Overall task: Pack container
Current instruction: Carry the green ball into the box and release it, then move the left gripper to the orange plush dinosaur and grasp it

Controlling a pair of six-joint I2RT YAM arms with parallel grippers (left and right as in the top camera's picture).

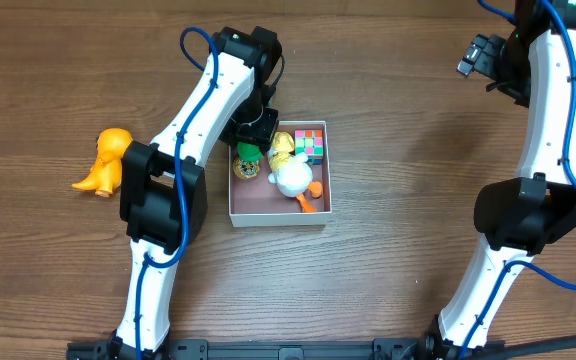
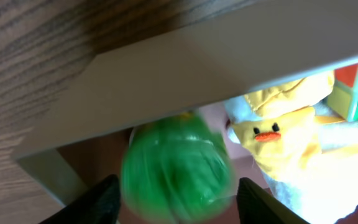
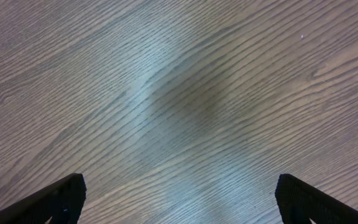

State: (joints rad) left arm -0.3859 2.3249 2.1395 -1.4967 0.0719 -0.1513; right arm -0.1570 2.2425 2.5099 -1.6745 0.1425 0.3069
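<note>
The container (image 1: pixel 273 208), a shallow white-walled box with a pinkish-brown floor, sits mid-table; its wall (image 2: pixel 185 68) crosses the left wrist view. Inside lie a white and yellow duck plush (image 1: pixel 290 172) (image 2: pixel 272 134), a coloured cube (image 1: pixel 309 143) (image 2: pixel 356 87) and a green toy (image 1: pixel 248 152). My left gripper (image 1: pixel 254 132) (image 2: pixel 178 202) hangs over the box's far left corner, closed on the green toy. The green toy (image 2: pixel 178 171) shows blurred between its fingers, which touch it on each side. My right gripper (image 1: pixel 478 55) (image 3: pixel 179 199) is open over bare wood at the far right.
An orange dinosaur toy (image 1: pixel 106 160) lies on the table left of the box, beside the left arm's lower link. The right arm stands along the right edge. Bare wooden table surrounds the box.
</note>
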